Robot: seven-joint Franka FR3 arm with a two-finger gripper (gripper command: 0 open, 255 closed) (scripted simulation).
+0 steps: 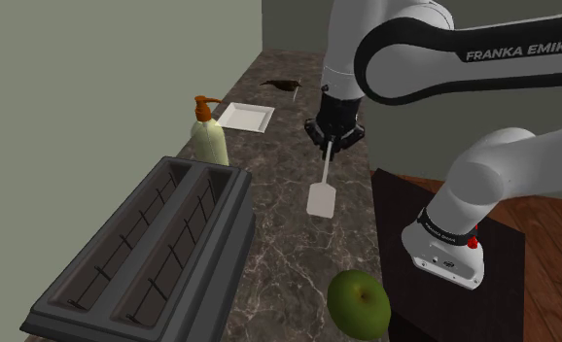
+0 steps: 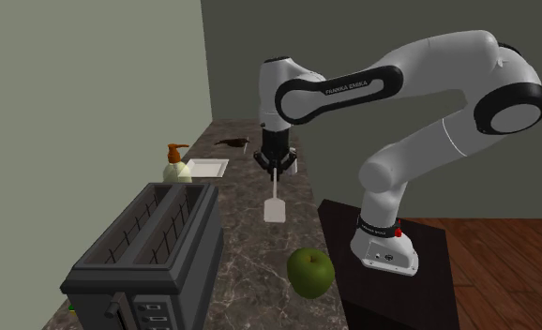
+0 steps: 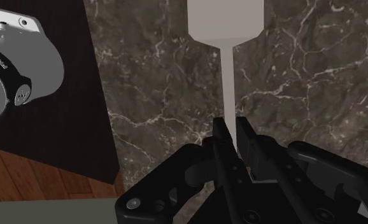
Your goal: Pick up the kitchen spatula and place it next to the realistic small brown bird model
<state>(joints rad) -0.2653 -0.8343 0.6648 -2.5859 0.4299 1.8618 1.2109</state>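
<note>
A plain white spatula (image 1: 321, 188) hangs over the dark marble counter (image 1: 279, 243), its flat blade (image 3: 226, 19) pointing away from the hand. My black gripper (image 1: 329, 142) is shut on the thin handle (image 3: 229, 95), which sits clasped between the two fingers (image 3: 222, 137). In the second exterior view the spatula (image 2: 275, 201) dangles below the gripper (image 2: 276, 167). The small brown bird model (image 1: 284, 85) lies at the far end of the counter, beyond the gripper, also visible as a dark shape (image 2: 233, 143) by the wall.
A white square plate (image 1: 245, 117) and a soap dispenser (image 1: 208, 131) with an orange pump stand near the bird. A large dark toaster (image 1: 148, 253) fills the counter's near side. A green apple (image 1: 359, 302) rests beside the dark stand (image 1: 435, 253).
</note>
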